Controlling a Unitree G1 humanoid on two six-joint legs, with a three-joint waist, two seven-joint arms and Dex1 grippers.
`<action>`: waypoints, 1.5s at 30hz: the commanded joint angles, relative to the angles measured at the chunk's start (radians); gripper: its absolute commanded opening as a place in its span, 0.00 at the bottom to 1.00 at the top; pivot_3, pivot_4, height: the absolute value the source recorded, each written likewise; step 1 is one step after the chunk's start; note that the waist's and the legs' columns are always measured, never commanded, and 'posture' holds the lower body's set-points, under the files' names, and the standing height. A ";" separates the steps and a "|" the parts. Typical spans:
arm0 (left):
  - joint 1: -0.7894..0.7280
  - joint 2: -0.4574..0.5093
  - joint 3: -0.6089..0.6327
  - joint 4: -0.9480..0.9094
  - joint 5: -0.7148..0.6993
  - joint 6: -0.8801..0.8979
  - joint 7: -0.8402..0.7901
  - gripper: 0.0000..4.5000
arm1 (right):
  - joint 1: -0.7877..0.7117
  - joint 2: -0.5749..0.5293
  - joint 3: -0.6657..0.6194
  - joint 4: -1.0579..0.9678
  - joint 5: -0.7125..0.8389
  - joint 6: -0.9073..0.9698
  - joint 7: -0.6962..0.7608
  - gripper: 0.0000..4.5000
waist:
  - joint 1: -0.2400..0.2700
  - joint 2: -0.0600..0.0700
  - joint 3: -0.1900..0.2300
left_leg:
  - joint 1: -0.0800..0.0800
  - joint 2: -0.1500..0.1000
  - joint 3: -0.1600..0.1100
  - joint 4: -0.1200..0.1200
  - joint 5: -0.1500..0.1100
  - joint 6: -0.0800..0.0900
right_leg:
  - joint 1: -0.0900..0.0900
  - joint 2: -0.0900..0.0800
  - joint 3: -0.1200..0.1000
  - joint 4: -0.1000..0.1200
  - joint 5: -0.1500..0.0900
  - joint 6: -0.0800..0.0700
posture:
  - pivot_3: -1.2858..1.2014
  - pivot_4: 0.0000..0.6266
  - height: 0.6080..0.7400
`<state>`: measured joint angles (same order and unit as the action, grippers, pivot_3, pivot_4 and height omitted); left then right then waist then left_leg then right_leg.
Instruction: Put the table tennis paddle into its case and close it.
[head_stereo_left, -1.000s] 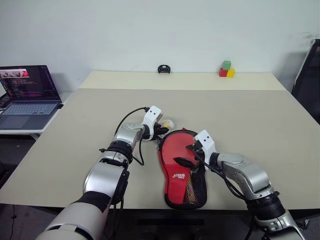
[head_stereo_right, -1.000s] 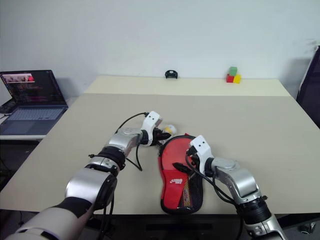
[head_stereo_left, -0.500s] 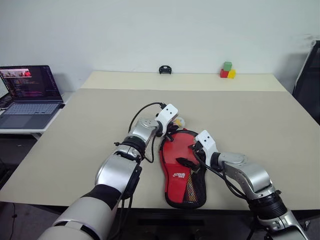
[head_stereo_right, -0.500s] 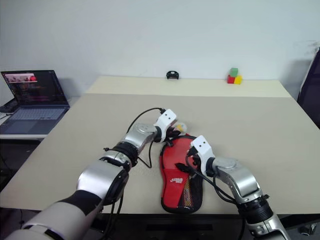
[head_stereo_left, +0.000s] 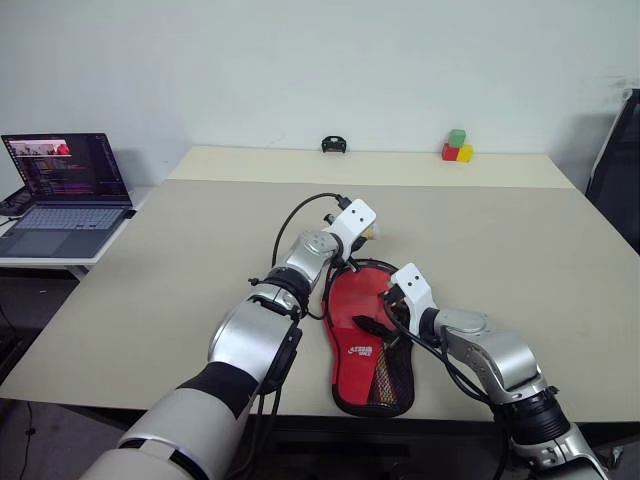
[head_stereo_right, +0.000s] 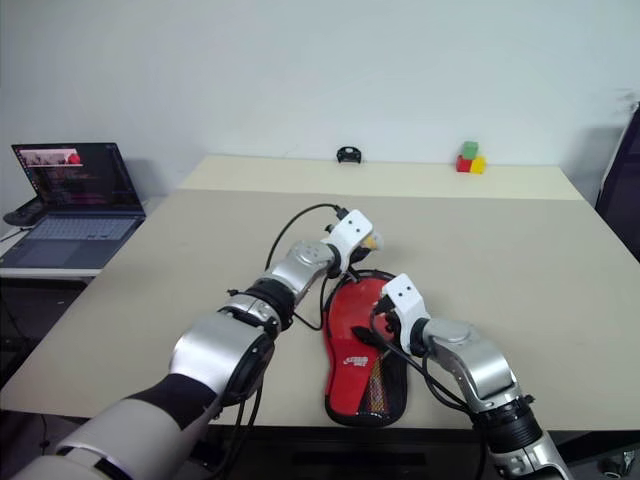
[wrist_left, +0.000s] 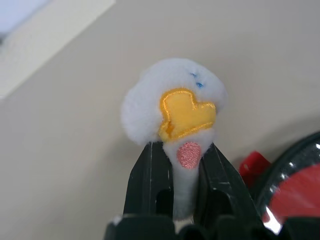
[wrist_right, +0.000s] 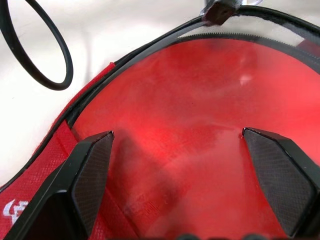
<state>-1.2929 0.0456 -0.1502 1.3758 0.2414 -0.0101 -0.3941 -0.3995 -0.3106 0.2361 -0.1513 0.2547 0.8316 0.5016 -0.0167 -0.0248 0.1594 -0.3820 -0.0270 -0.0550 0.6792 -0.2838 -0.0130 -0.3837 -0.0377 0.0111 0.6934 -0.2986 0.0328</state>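
Here, left tool (wrist_left: 181, 165) pinching plush charm (wrist_left: 172, 105), case (head_stereo_left: 368, 340) beneath

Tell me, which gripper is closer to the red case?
Right. The right gripper hangs open over the case; the left gripper, pinching a plush toy, is beyond its far end.

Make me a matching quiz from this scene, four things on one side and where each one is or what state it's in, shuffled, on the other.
1. left gripper
2. right gripper
3. laptop
4. coloured blocks

A. far edge of the table
B. open over the red case
C. side desk, screen lit
D. shut on a small plush toy

Pairs: 1-D, 2-B, 3-C, 4-A
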 joint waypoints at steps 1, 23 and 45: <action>-0.070 -0.023 -0.013 -0.017 0.042 -0.045 0.081 0.04 | 0.067 0.013 0.031 0.083 -0.020 0.068 -0.028 1.00 | -0.001 0.000 0.000 | 0.000 0.000 0.000 0.000 0.000 0.000 | 0.000 0.000 0.000 0.000 0.000 0.000 | 0.52 0.24 1.00; -0.094 -0.168 -0.088 0.002 0.212 -0.092 0.223 0.04 | 0.189 0.059 0.005 -0.044 -0.001 0.133 -0.149 1.00 | 0.014 0.000 -0.001 | 0.000 0.000 -0.003 -0.003 0.000 0.000 | 0.005 0.000 -0.003 -0.011 0.000 0.001 | 0.52 0.24 1.00; -0.138 -0.341 -0.147 0.003 0.258 -0.153 0.195 0.04 | 0.238 0.075 -0.001 -0.116 0.005 0.172 -0.201 1.00 | 0.017 0.000 0.000 | 0.000 -0.002 -0.004 -0.004 -0.001 0.001 | 0.006 0.000 -0.004 -0.013 -0.001 0.004 | 0.52 0.24 1.00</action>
<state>-1.3743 -0.1634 -0.2965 1.4175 0.5067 -0.1168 -0.1936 -0.2255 -0.2301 0.2065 -0.3598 0.2559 0.8903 0.3022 0.0005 -0.0251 0.1589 -0.3820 -0.0290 -0.0591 0.6753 -0.2844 -0.0125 -0.3773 -0.0376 0.0067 0.6805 -0.2992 0.0366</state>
